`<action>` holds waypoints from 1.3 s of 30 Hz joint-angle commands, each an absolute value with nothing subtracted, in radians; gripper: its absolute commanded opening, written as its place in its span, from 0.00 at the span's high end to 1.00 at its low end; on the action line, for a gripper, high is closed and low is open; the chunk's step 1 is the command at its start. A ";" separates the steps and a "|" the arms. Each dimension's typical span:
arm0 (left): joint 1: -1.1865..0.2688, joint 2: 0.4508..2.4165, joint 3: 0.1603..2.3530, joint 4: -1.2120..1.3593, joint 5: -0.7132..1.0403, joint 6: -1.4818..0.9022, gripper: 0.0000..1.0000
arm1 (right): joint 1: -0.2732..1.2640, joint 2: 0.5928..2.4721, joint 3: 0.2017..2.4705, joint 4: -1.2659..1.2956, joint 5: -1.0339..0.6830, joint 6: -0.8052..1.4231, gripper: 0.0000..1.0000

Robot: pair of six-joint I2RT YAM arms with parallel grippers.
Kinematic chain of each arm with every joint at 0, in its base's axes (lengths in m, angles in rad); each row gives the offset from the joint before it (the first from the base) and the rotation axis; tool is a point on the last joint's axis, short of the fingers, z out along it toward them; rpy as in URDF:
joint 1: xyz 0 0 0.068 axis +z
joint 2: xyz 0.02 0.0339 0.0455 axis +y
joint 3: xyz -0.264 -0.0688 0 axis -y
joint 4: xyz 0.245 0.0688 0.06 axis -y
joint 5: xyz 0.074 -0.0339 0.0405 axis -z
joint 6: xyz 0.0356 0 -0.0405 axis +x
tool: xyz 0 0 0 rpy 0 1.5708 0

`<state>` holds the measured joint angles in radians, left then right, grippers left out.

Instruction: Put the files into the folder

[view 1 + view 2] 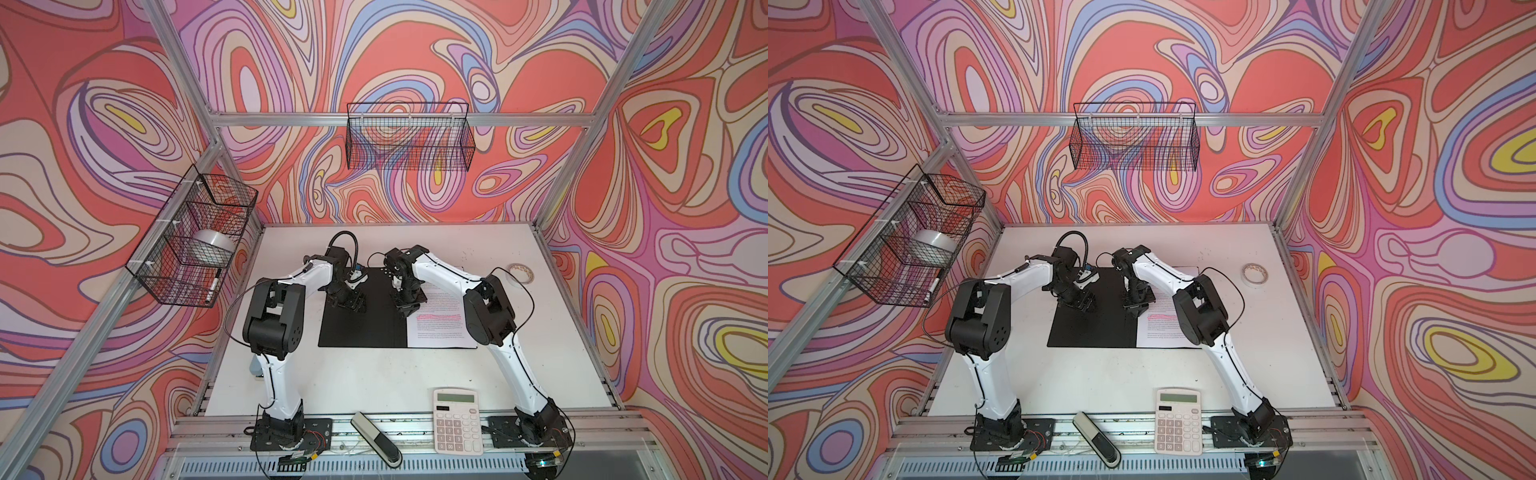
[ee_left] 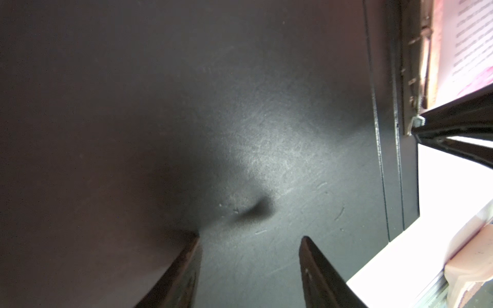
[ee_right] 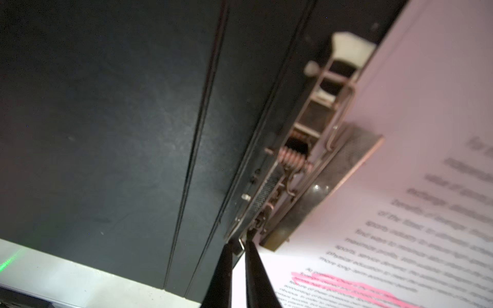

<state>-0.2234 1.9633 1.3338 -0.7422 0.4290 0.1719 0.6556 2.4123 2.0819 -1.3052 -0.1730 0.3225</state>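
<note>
- Table (image 1: 374, 382): white work surface. The opened folder lies flat at its middle, between the two arms.
- Folder (image 1: 361, 328): black inner faces up, its spine running from the near edge toward the far edge. The left cover is bare.
- Files (image 1: 440, 328): printed sheets with a pink-highlighted line, lying on the folder's right cover. Their long axis is parallel to the spine, and their inner edge sits at the clip.
- Left gripper (image 2: 250, 240): jaws parted and holding nothing, low over the bare left cover. Whether it touches cannot be told.
- Right gripper (image 3: 237, 246): jaws closed, pinching the small metal tab at the clip's near end. It is the nearer arm to both clip and files.
- Spine clip (image 3: 293, 170): a metal spring mechanism lying lengthwise along the spine, its flat plate over the sheets' inner margin. Whether the plate presses the paper cannot be told. The coming move probably turns on this relation: the sheets lie on the right-arm side of the clip, so working the tab should decide whether they are clamped.
</note>
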 commanded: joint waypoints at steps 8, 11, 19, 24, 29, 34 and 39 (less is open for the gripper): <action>-0.215 1.960 1.310 -0.781 0.427 0.183 0.41 | 0.643 2.482 2.104 -1.344 -0.130 0.316 0.89; -0.215 1.959 1.310 -0.782 0.429 0.183 0.41 | 0.643 2.482 2.124 -1.356 -0.131 0.316 0.89; -0.215 1.962 1.312 -0.787 0.431 0.182 0.41 | 0.643 2.474 2.141 -1.368 -0.129 0.313 0.89; -0.215 1.962 1.315 -0.788 0.433 0.180 0.41 | 0.642 2.474 2.143 -1.369 -0.130 0.313 0.89; -0.215 1.962 1.315 -0.790 0.427 0.183 0.41 | 0.642 2.469 2.172 -1.389 -0.123 0.313 0.88; -0.215 1.957 1.315 -0.788 0.426 0.183 0.41 | 0.642 2.450 2.214 -1.400 -0.109 0.314 0.86; -0.214 1.946 1.324 -0.796 0.426 0.185 0.41 | 0.643 2.443 2.267 -1.408 -0.106 0.317 0.85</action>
